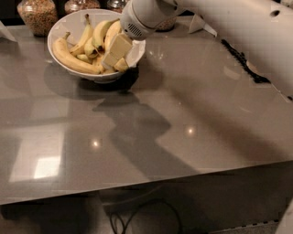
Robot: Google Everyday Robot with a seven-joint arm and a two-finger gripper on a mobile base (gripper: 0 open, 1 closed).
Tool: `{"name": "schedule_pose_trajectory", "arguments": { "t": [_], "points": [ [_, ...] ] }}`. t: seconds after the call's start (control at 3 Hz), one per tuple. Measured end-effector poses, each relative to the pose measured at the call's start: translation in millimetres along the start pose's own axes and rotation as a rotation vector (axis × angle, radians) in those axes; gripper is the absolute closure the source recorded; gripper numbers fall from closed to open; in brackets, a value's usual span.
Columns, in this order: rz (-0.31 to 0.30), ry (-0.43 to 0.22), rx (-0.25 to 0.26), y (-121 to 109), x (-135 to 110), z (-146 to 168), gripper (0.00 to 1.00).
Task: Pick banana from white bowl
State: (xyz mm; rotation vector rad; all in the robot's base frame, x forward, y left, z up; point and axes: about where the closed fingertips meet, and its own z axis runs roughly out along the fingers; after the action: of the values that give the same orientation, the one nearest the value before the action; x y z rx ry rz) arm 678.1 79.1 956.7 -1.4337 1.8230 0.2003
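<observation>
The white bowl (64, 23) stands at the back left of the grey table and holds several bananas. A thick yellow banana (101, 31), greenish at its upper end, lies in the middle of the bunch. A long, slimmer banana (71, 58) curves along the bowl's front. My gripper (114, 52), with cream-coloured tips, reaches down over the right side of the bowl, still above the bananas, near the thick banana. The white arm comes in from the upper right. The lower part of the bunch under the gripper is hidden.
Glass jars (36, 13) of dry food stand behind the bowl at the table's far edge. The grey tabletop (160, 137) stretches to the front and right. A dark cable (137, 219) lies on the floor below the front edge.
</observation>
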Motion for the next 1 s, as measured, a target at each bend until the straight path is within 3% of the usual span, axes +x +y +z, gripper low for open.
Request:
{"name": "schedule_pose_trajectory", "arguments": {
  "t": [0.33,0.67,1.0],
  "points": [
    [0.065,-0.010,0.020,-8.5,-3.2,21.7,0.05],
    [0.134,-0.001,0.022,-7.7,1.1,37.0,0.17],
    [0.189,0.010,0.010,-1.3,5.6,47.0,0.20]
  ]
}}
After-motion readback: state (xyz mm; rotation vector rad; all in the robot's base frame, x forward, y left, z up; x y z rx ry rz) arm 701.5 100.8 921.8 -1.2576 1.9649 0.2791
